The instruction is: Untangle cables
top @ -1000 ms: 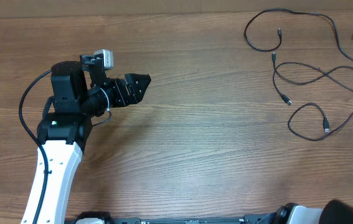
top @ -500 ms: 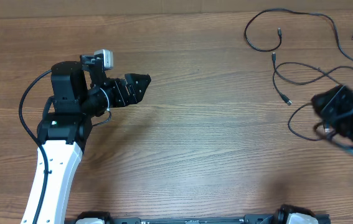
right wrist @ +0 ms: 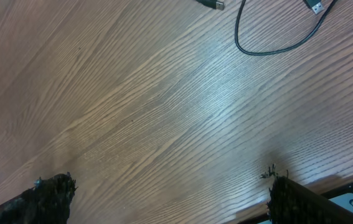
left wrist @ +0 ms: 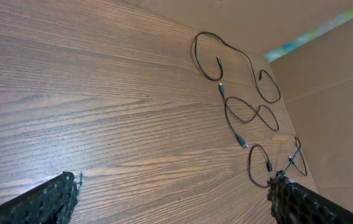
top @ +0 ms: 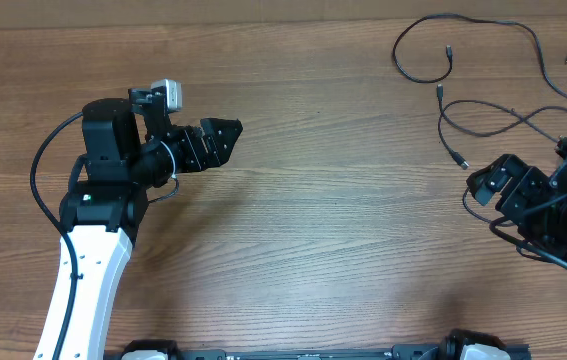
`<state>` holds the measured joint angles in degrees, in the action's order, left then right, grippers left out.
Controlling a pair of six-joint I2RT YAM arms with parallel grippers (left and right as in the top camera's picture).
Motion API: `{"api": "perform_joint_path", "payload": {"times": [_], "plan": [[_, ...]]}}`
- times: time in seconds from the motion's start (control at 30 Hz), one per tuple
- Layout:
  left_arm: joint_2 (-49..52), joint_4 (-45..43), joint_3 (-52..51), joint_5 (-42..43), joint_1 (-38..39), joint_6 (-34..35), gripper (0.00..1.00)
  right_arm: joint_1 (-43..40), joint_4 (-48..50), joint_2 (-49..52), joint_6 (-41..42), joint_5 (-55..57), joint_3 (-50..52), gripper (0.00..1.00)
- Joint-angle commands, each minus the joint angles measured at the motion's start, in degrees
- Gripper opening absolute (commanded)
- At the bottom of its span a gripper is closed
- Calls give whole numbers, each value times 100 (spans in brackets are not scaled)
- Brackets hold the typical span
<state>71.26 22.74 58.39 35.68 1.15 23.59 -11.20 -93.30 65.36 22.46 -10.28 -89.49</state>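
The thin black flexible cables with small plug ends lie as loose looping strands at the far right of the brown wood-grain table. The right black 2-finger gripper hovers over their lower loop, its fingers spread wide and holding nothing. The left black 2-finger gripper is also spread and empty, well apart from the cables at the table's left. The likely risk is that the right gripper closes on 2 strands where they cross, or drags 1 loop over a neighbour. A plug could then snag and knot the strands again, since the left arm is too far away to pin anything down. No container shows in any view.
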Motion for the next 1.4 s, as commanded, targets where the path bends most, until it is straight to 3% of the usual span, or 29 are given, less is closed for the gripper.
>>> {"api": "perform_joint_path", "payload": {"times": [0.0, 0.5, 0.7, 1.07, 1.23, 1.37], "plan": [[31, -4, 101, -33, 0, -136, 99, 33, -33, 42, 0, -31, 22, 100], [31, -4, 103, -31, 0, -133, 100, 33, 24, 133, -407, 122, 26, 100], [31, -4, 103, -33, 0, -136, 99, 50, 601, -52, -542, 118, 221, 100], [31, -4, 101, -33, 0, -133, 100, 332, 2750, -1919, -855, -35, 2653, 100], [31, -4, 103, -31, 2, -133, 100, 332, 3751, -2898, -1853, -671, 3720, 100], [31, -4, 103, -31, 2, -136, 99, 332, 4266, -3519, -1982, -675, 4354, 100]]}}
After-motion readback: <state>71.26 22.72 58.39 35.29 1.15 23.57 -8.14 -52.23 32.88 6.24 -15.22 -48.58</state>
